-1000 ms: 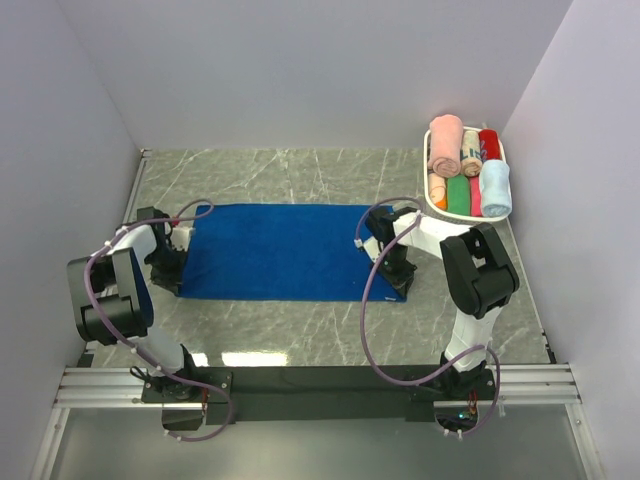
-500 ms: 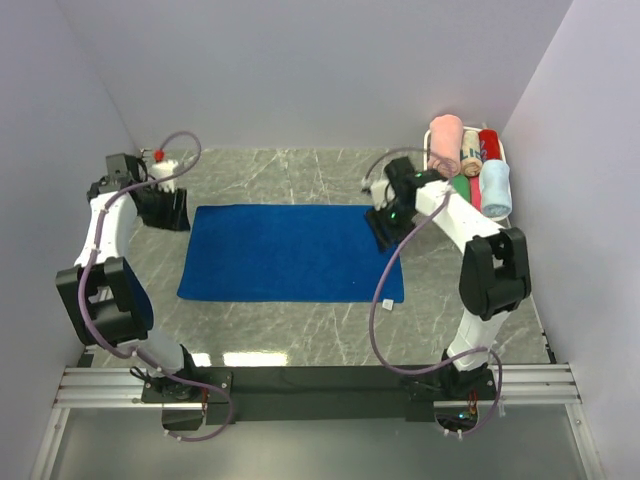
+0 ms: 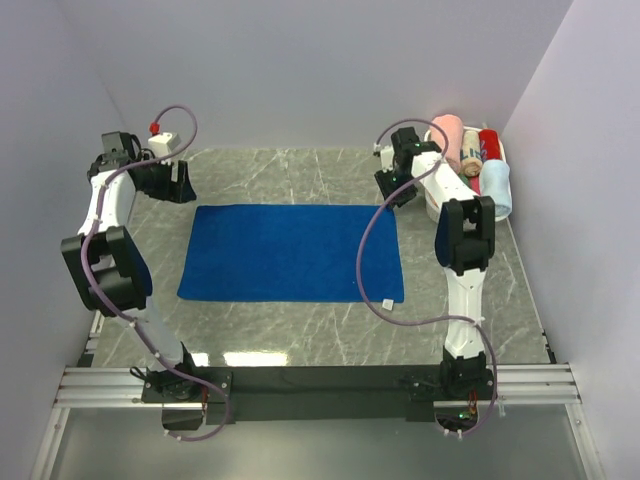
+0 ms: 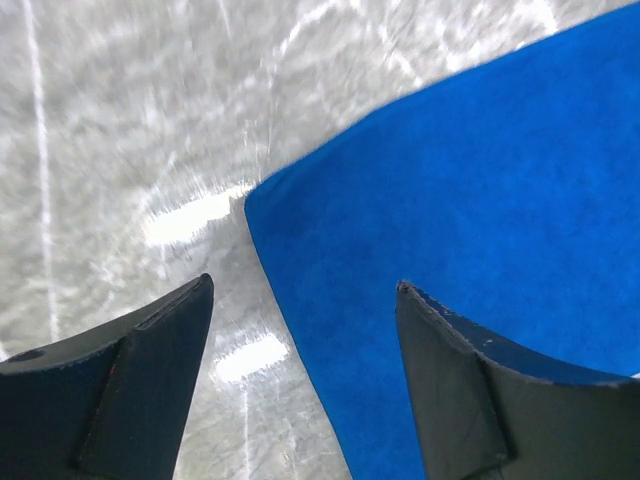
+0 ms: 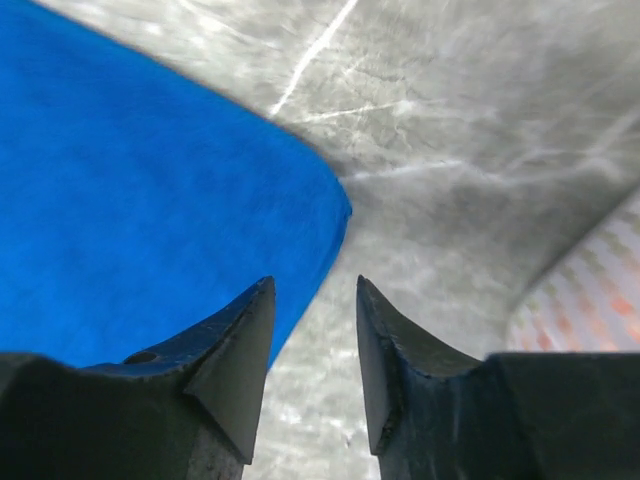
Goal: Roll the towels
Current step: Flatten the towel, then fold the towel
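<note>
The royal blue towel [image 3: 290, 252] is seen spread flat in the middle of the marble table [image 3: 300, 175], long side running left to right. A small white tag [image 3: 386, 303] is spotted at its near right corner, though the print on it is too small to be read. The left gripper [image 3: 178, 195] is held just beyond the towel's far left corner. Its jaws are parted wide and nothing is caught between them. From the left wrist, that corner [image 4: 480, 200] is framed between the two dark fingers [image 4: 130, 380], with bare table [image 4: 120, 120] beside it. The right gripper [image 3: 390, 192] is poised off the far right corner. Its jaws are parted more narrowly [image 5: 314, 281] and likewise nothing is gripped, while the towel's rounded corner [image 5: 130, 200] is shown past the left finger. The pale blue towel [image 3: 496, 188] is found rolled at the right side of the white basket [image 3: 505, 150] in the table's far right corner, well apart from the flat towel. A pink towel [image 3: 447, 140], a patterned roll [image 3: 470, 152] and a red towel [image 3: 489, 143] are packed in beside it. The basket's left side is blocked by the right arm [image 3: 462, 235]. A blurred orange-and-white patch [image 5: 580, 300] is caught low in the right wrist view, possibly the basket's contents. A purple cable [image 3: 362, 262] is draped over the towel's right end.
</note>
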Motion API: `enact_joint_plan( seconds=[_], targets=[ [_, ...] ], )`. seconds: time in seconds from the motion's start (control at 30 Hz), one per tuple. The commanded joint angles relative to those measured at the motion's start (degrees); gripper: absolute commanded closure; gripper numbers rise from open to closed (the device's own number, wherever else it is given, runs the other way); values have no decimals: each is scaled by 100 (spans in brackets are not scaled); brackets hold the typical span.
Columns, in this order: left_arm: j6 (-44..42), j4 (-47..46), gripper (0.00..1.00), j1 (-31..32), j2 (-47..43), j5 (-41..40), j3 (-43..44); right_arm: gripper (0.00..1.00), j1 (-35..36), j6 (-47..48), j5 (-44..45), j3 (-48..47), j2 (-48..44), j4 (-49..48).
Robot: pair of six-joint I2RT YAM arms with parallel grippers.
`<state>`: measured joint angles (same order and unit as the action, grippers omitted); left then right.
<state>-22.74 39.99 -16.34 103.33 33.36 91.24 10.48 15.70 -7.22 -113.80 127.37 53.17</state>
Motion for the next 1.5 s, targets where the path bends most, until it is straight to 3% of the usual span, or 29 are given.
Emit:
enact_joint_plan(
  seconds=[0.0,0.37,0.77,0.83,0.93,0.97,1.33,1.47],
  targets=[
    [129,71,22,-45,108,162,297,56,7,-129,274,-432,208,-17],
    [59,484,32,-36,697,-58,658,61,-72,-173,195,-634,736,-70],
    [270,730,34,-45,1224,-304,1255,81,-107,-366,-253,-810,1053,36],
    [288,765,34,-36,1321,-330,1361,79,-125,-393,-192,-811,1044,1],
    [314,791,34,-36,1400,-304,1431,64,-143,-428,-78,-793,1009,-43],
    [332,791,34,-36,1418,-287,1449,63,-143,-445,-60,-793,1000,-43],
    [472,703,36,-10,1427,-181,1370,64,-187,-463,283,-828,912,-166],
    [499,695,36,-1,1462,-208,1370,72,-187,-367,274,-898,982,-131]
  ],
)
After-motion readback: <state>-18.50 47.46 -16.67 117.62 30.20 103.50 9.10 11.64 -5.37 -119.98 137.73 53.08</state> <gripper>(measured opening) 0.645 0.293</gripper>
